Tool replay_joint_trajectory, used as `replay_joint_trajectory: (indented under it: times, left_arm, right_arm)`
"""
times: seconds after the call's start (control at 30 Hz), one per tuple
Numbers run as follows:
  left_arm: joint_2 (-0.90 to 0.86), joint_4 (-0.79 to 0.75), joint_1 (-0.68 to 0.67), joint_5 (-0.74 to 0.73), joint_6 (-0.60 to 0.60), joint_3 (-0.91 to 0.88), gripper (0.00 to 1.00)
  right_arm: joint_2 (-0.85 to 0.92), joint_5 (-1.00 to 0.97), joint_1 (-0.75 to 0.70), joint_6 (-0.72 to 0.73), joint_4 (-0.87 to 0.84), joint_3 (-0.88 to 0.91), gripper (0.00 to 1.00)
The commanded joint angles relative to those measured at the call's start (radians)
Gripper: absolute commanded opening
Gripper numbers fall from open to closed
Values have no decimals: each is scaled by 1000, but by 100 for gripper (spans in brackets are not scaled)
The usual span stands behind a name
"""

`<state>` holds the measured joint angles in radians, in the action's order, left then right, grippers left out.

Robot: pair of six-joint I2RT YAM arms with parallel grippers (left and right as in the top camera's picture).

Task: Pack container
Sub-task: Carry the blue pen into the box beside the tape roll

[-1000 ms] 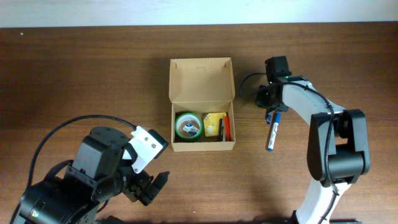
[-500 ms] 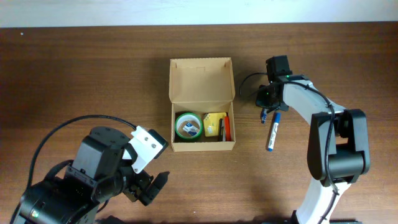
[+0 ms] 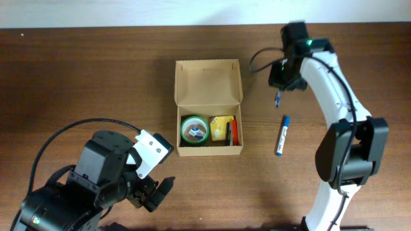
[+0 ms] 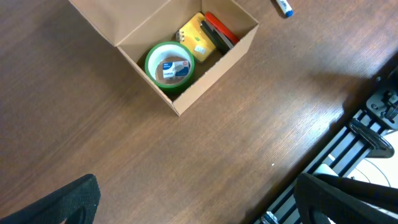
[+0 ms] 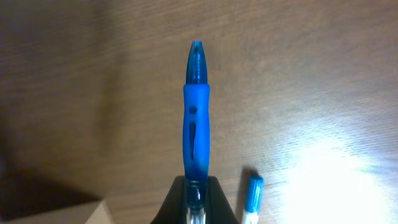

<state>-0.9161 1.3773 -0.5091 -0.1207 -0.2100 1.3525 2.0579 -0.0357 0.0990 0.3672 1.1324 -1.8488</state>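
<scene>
Box (image 3: pixel 209 106): mid-counter (image 3: pixel 77 77), lid flapped open toward the far edge; tape roll (image 3: pixel 194 129) inside, at its left end.
Right claw (image 3: pixel 279 96): raised, right of the box, pinching a blue pen (image 5: pixel 195 118); the grip is plain only in the wrist view.
Marker (image 3: pixel 281 136): lies on bare counter, apart from the box.
Left claw (image 3: pixel 160 192): spread, near the front edge.

marker (image 4: pixel 283 6) cut by top edge | pen (image 5: pixel 196 118) rear hidden inside right end effector (image 5: pixel 194 190)

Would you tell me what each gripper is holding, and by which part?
Right gripper grips a blue pen by its barrel, behind the grip; left gripper holds nothing.
</scene>
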Motion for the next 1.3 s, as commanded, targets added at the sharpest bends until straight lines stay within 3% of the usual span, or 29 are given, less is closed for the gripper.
replay_joint_trajectory:
  times: [0.0, 0.2, 0.4, 0.87, 1.07, 1.27]
  left_arm:
    - [1, -3, 3, -14, -16, 13, 100]
    - [2, -3, 3, -14, -16, 13, 100]
    - [1, -3, 3, -14, -16, 13, 100]
    - [2, -4, 3, -14, -16, 13, 100]
    - [1, -3, 3, -14, -16, 13, 100]
    - [1, -3, 3, -14, -16, 13, 100]
  right_arm:
    - [-34, 10, 1, 3, 61, -127, 4]
    - [-87, 92, 27, -73, 149, -268, 4]
    - [-133, 97, 98, -129, 163, -280, 4]
    - [-135, 111, 404, -704, 215, -272, 4]
    - [-135, 120, 459, -965, 217, -239, 4]
    - [-132, 253, 465, -1278, 217, -146, 4]
